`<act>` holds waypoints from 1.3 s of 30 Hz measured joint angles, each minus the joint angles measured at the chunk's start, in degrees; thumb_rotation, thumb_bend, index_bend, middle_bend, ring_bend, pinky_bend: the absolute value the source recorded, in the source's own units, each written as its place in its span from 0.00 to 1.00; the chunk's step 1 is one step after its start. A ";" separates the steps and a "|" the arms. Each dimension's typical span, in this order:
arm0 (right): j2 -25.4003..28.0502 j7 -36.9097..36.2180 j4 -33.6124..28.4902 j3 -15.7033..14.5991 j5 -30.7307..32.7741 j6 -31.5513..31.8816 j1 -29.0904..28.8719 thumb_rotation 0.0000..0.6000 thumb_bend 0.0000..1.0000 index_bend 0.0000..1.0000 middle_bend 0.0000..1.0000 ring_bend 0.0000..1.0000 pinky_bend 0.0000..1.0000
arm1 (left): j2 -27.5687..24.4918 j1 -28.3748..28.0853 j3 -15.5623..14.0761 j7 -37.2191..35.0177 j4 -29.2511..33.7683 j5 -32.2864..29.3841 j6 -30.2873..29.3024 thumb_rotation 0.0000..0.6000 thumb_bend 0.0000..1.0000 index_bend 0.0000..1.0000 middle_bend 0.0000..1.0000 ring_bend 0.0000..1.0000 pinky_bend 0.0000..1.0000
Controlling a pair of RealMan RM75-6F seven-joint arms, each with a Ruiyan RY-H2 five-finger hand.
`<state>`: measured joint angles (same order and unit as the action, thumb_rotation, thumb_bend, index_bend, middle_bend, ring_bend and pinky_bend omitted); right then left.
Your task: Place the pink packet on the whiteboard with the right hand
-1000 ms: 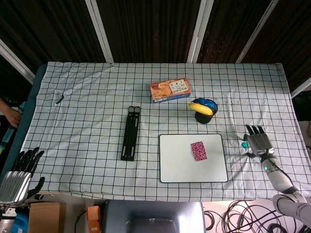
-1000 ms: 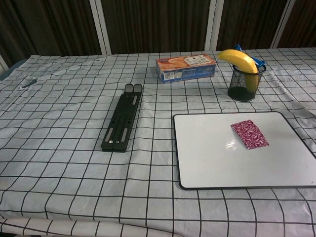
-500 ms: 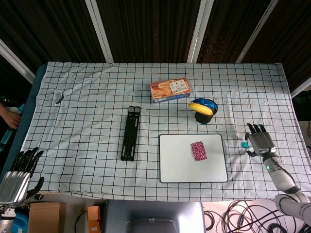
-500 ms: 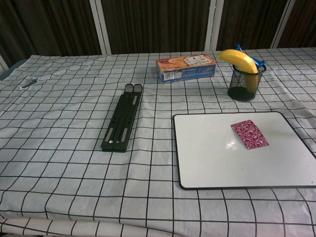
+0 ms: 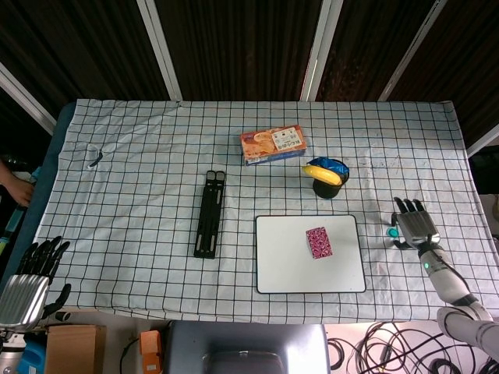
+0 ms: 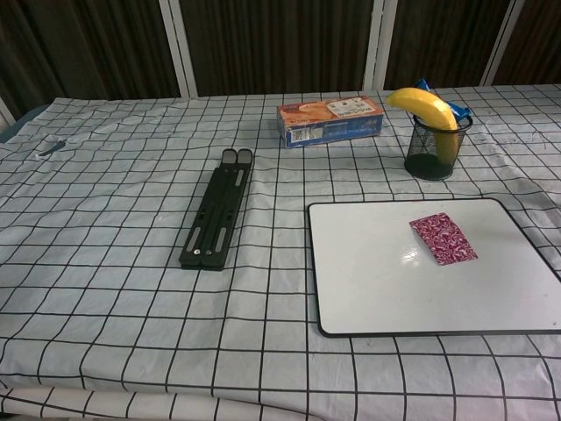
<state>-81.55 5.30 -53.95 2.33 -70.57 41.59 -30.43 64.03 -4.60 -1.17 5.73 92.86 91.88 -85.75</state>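
Note:
The pink packet (image 5: 318, 242) (image 6: 443, 238) lies flat on the whiteboard (image 5: 273, 269) (image 6: 377, 289), in its upper middle part. In the head view my right hand (image 5: 413, 224) rests on the cloth to the right of the board, well apart from the packet, fingers spread and holding nothing. My left hand (image 5: 30, 282) hangs off the table's front left corner, fingers apart and empty. Neither hand shows in the chest view.
A black mesh cup (image 5: 325, 187) (image 6: 431, 151) with a banana (image 5: 321, 174) (image 6: 423, 107) stands just behind the board. An orange box (image 5: 272, 145) (image 6: 330, 120) lies further back. A black folded stand (image 5: 209, 214) (image 6: 216, 219) lies left of the board. A small teal object (image 5: 392, 232) sits by my right hand.
My right hand has drifted slightly. The packet and the left hand have stayed put.

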 measured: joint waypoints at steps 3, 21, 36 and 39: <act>0.07 0.02 -0.15 0.07 -0.09 0.06 0.07 1.00 0.24 0.47 0.00 0.00 0.00 | -0.06 -0.03 -0.07 -0.14 -0.01 0.12 0.04 1.00 0.41 0.00 0.00 0.00 0.00; 0.96 -0.51 -2.77 0.49 -1.55 2.24 0.53 1.00 0.25 0.52 0.00 0.00 0.00 | -0.25 0.03 -0.15 -0.73 -0.09 0.41 -0.29 1.00 0.41 0.00 0.00 0.00 0.00; 6.95 4.36 -23.72 4.63 -4.24 8.87 -2.52 1.00 0.25 0.50 0.00 0.00 0.00 | -0.10 0.25 -0.14 -0.39 -0.10 0.77 -1.07 1.00 0.41 0.00 0.00 0.00 0.00; 5.95 9.01 -25.67 5.33 -2.66 8.36 -4.14 1.00 0.25 0.49 0.00 0.00 0.00 | -0.14 0.38 -0.14 -0.59 -0.18 0.89 -1.35 1.00 0.41 0.00 0.00 0.00 0.00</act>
<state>-75.60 14.31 -79.62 7.66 -73.23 49.96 -34.57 63.89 -4.22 -1.31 5.14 92.69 92.77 -87.09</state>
